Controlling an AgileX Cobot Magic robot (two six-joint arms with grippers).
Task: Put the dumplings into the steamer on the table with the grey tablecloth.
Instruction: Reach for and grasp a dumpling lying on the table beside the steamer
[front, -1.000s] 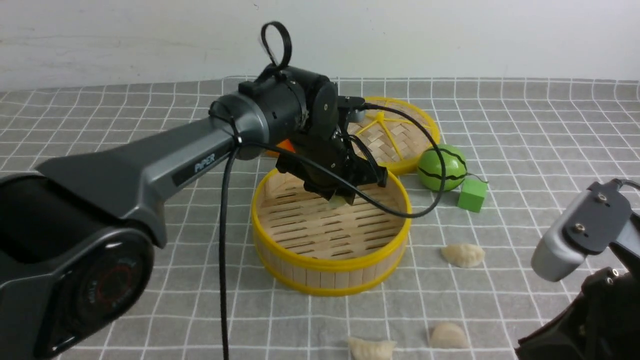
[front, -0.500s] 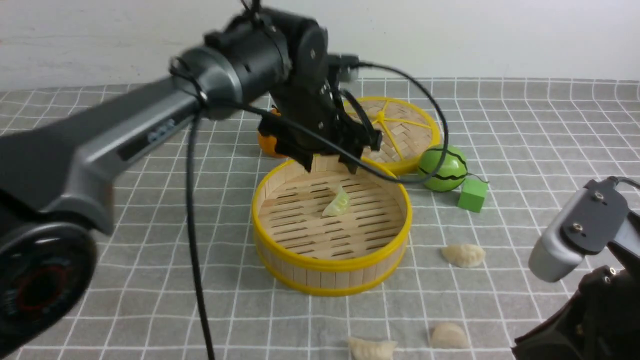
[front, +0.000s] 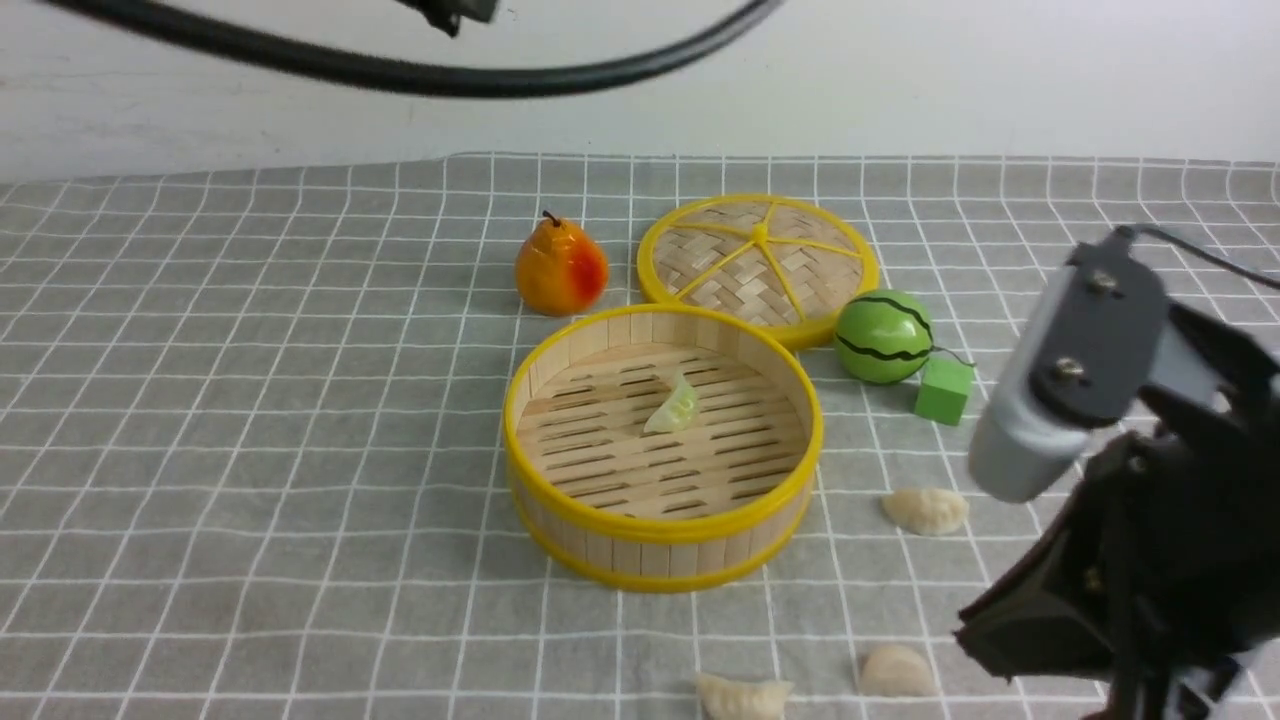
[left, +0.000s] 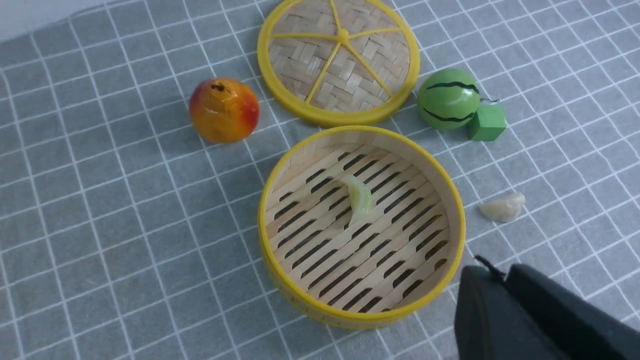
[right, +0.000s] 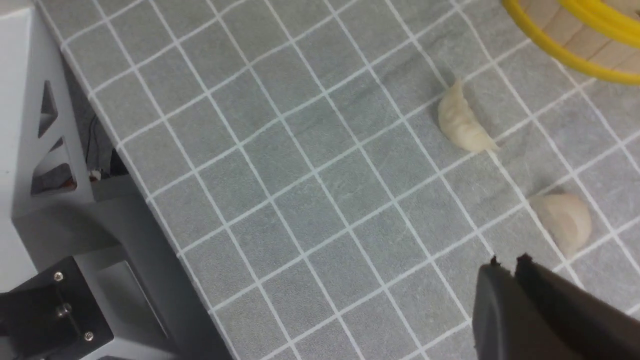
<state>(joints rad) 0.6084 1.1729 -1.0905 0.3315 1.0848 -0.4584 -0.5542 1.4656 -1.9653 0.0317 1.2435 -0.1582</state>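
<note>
So, one green dumpling (front: 673, 408) lies on the floor of the steamer (front: 660, 525). Three cream dumplings (front: 925, 510) sit on the grey cloth (front: 250, 400) to its right and front, making four in all. My left gripper (left: 500, 267) hangs high above the table, fingers together and empty. My right gripper (right: 515, 262), also pinched closed on nothing, hovers near a rounded cream one. I judge that pick comes next: spread the fingers, then lower astride it. I also count one lid (front: 757, 262), one pear (front: 560, 268), one melon ball (front: 885, 336) and one green block (front: 943, 390).
</note>
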